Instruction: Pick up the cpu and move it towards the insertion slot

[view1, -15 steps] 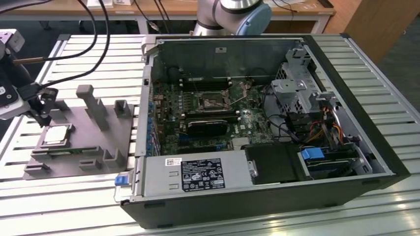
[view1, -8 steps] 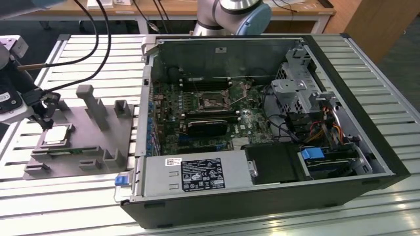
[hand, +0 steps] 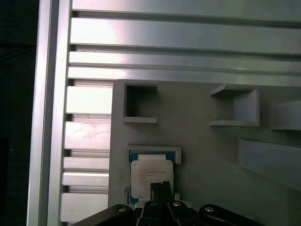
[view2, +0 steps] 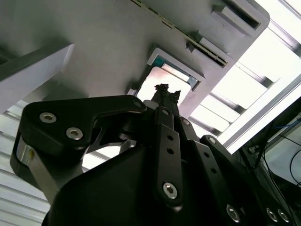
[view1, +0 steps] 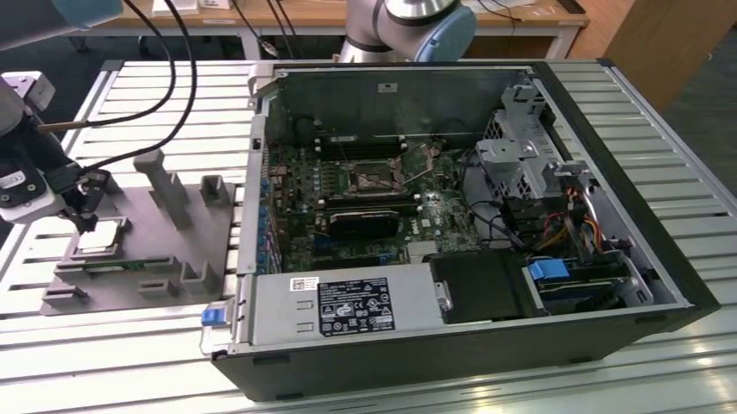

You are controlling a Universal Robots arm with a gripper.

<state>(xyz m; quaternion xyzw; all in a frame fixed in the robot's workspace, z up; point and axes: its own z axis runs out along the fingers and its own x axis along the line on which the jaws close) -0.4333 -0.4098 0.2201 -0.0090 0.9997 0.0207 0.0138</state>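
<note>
The cpu (view1: pixel 102 239) is a pale silver square lying flat in a recess of the grey tray (view1: pixel 173 241), at the exterior view's left. My gripper (view1: pixel 85 226) points down right over it, its narrow fingers pressed together and shut. In both wrist views the fingertips (view2: pixel 164 88) (hand: pixel 161 184) stand on or just above the cpu (view2: pixel 155 82) (hand: pixel 148 172), which still sits in its recess in the tray (view2: pixel 108 47) (hand: pixel 202 160). The insertion slot (view1: pixel 374 177), a shiny metal frame around a dark centre, is on the motherboard inside the open computer case.
A thin green memory stick (view1: pixel 110 266) lies in the tray next to the cpu. Upright tray posts (view1: pixel 155 172) rise between the gripper and the case wall (view1: pixel 248 216). A black heatsink (view1: pixel 362 222), a power supply (view1: pixel 345 306) and a drive cage (view1: pixel 530 155) surround the slot.
</note>
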